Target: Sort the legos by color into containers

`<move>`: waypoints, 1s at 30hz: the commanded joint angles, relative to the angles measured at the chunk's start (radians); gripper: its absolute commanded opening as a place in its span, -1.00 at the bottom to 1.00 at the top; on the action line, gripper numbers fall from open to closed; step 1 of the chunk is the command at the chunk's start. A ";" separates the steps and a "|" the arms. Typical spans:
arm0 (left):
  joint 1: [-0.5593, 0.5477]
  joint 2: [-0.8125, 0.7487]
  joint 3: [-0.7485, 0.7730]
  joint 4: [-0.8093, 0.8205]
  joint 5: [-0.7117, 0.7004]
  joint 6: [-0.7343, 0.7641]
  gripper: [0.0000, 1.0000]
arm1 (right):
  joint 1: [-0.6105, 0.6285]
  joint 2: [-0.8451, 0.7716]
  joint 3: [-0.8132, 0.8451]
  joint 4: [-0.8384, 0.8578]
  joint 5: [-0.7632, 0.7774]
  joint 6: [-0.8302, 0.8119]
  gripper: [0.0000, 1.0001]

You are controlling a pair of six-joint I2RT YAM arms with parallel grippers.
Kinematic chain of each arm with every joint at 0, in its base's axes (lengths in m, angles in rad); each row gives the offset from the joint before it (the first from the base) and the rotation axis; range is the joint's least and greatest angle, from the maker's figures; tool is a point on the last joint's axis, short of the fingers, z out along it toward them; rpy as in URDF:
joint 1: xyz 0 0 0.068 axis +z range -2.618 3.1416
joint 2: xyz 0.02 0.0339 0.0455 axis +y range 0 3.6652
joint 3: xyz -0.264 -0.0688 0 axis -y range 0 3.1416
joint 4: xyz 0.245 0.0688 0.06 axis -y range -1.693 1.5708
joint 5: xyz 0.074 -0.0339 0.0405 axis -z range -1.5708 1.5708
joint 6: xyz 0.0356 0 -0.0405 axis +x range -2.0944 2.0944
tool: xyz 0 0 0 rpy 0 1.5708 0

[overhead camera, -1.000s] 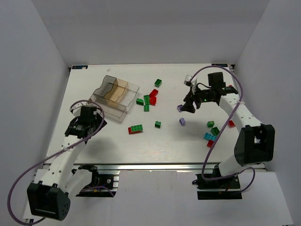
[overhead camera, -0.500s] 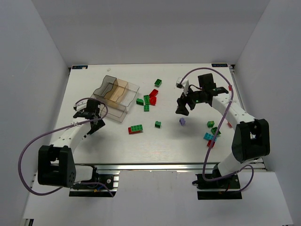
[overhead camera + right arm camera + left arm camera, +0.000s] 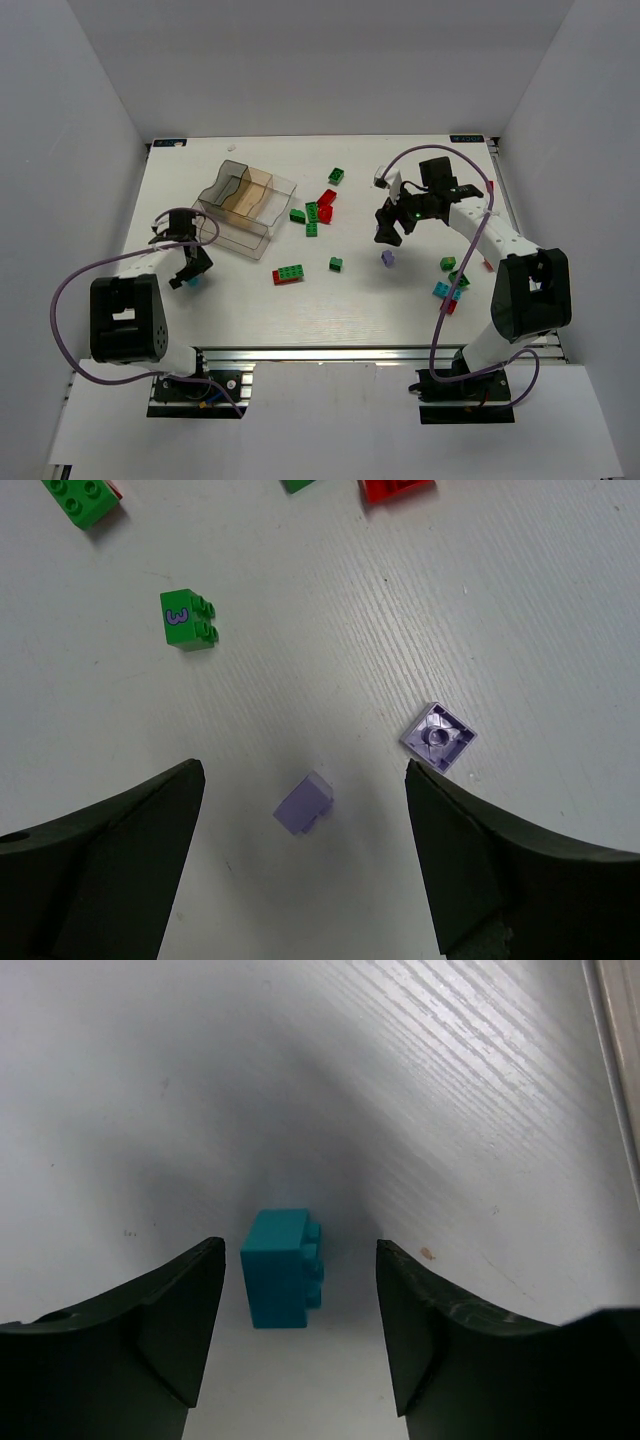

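Tray: taken as landmark; set on the left half of the table.
Left gripper: held low just off the tray's near-left corner; jaws spread, nothing pinched.
Cyan brick: laid on the table between the left jaws, touched by neither; studs turned sideways toward the jaw at the wrist view's right.
Turning relation: the brick is already straddled, directly beneath the gripper; its longer side is seen running along the jaw gap, so a squeeze would be taken across stud face and base; only a short drop and a closing are judged to be needed.
Right gripper: hung well right of the tray; jaws spread wide, empty.
Purple brick: on the table below the right jaws, set askew to the closing line; a flat purple piece is laid just beside one jaw.
Nearer arm: cyan is served by the left, purple by the right; the tray is far nearer the left.
Change: the left gripper has been drawn back from the tray's front wall to the cyan brick; the right gripper has been shifted slightly toward the tray; the purple brick is unmoved.
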 commanded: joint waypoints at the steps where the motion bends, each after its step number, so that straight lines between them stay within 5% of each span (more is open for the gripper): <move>1: 0.029 0.012 0.022 0.069 0.070 0.031 0.41 | -0.003 -0.008 0.014 0.011 -0.001 0.006 0.74; 6: 0.052 0.024 0.010 0.091 0.109 0.033 0.08 | -0.003 -0.016 0.008 0.016 0.002 0.006 0.73; 14: 0.061 -0.043 0.037 0.063 0.205 0.022 -0.98 | -0.003 -0.016 0.009 0.016 0.002 -0.008 0.72; 23: 0.042 -0.273 0.095 0.124 0.526 0.014 -1.00 | -0.003 -0.005 0.023 0.019 -0.008 -0.008 0.69; 30: 0.052 -0.160 0.189 0.199 0.538 -0.081 -1.00 | -0.002 0.013 0.040 0.020 -0.019 -0.008 0.68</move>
